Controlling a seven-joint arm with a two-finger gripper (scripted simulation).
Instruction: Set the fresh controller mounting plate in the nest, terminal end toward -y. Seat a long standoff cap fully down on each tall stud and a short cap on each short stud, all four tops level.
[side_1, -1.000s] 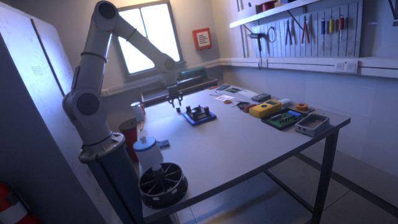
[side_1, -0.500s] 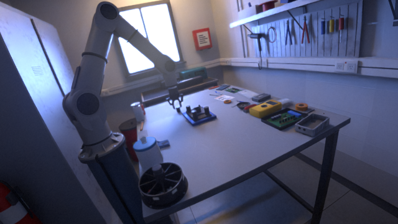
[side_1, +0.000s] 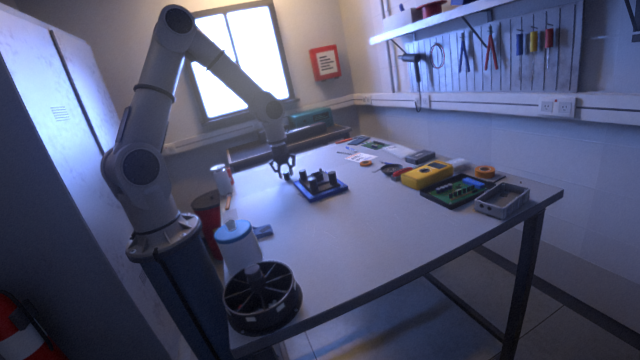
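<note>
A small dark standoff cap (side_1: 286, 176) stands on the table just left of the blue nest, directly under my fingers. The blue nest (side_1: 320, 189) lies near the table's far left part, carrying a dark mounting plate (side_1: 319, 181) with dark caps standing on its studs; their heights are too small to compare. My gripper (side_1: 283, 169) hangs just above the loose cap at the nest's left corner, pointing down. It is open and holds nothing.
The table's left edge runs close behind the gripper, with a white cup (side_1: 220, 178) and a red bin (side_1: 208, 215) beside it. A dark tray (side_1: 290, 142) lies beyond the nest. A yellow meter (side_1: 426, 174), a green circuit board (side_1: 454, 190) and a grey enclosure (side_1: 501, 199) sit to the right.
</note>
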